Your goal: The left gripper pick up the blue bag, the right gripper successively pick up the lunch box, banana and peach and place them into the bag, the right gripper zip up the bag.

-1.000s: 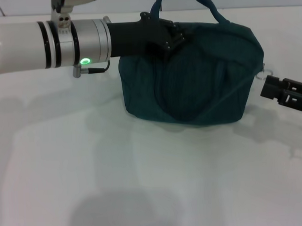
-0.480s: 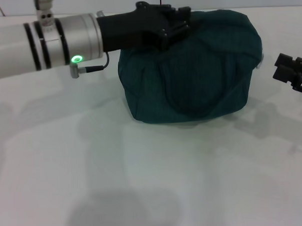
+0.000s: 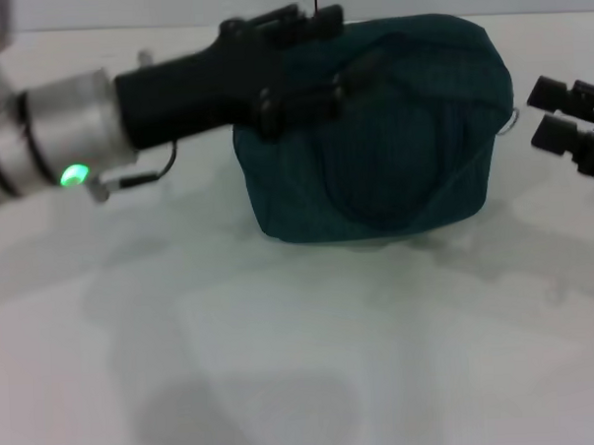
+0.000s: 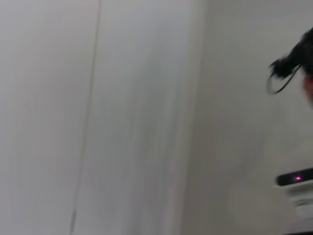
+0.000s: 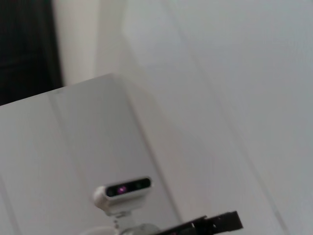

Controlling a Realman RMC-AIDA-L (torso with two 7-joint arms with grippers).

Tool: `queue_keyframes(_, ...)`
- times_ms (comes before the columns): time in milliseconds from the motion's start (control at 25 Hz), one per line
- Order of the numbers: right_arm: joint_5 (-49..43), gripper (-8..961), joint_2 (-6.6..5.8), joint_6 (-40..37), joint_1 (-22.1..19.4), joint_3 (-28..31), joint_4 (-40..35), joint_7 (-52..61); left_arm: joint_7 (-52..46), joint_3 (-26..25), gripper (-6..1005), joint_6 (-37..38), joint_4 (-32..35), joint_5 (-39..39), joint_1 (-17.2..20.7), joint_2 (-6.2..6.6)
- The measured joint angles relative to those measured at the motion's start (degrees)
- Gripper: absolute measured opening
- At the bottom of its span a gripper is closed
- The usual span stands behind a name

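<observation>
We have let go of the dark teal-blue fabric bag [image 3: 392, 139] with our left claw [image 3: 306, 84], which is opening and moving away; our right claw [image 3: 559, 117], spread, is waiting beside it.

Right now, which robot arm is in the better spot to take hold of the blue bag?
Probably the left. The left gripper is at the top of the blue bag, while the right gripper sits beside it, jaws apart.

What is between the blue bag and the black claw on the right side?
In the head view, only a metal ring pull at the blue bag edge, then bare table before the right gripper.
</observation>
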Motion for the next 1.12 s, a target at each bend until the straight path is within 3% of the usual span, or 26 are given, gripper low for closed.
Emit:
queue_keyframes(120, -1.8, 632, 0.09, -1.6, 0.0, 0.1, -1.7, -1.5, 10.2, 0.1, 624, 4.6, -5.0, -4.2, 2.6, -0.07)
queue_keyframes(240, -2.6, 632, 0.35, -2.8, -0.1, 0.2, -1.9, -4.0, 16.7, 0.2, 843, 9.1, -9.1, -7.4, 4.7, -0.08)
queue_keyframes(400, -3.0, 632, 0.73, -3.7, -0.2, 0.5, -1.7, -6.0, 21.1, 0.3, 879, 11.5, -11.8, -7.6, 7.3, -0.06)
queue_keyframes(520, -3.1, 632, 1.69, -4.0, -0.7, 0.6, -1.5, -7.7, 23.5, 0.2, 888, 12.0, -13.6, -7.7, 8.6, -0.13)
queue_keyframes(720, -4.3, 632, 3.22, -3.4, -1.5, 0.7, -1.8, -11.8, 26.4, -0.1, 888, 12.1, -17.7, -7.8, 8.5, -0.06)
queue_keyframes(1120, -4.5, 632, 4.46, -3.2, -3.2, 0.8, -1.6, -19.3, 28.2, 0.2, 888, 12.3, -18.6, -7.6, 8.6, -0.12)
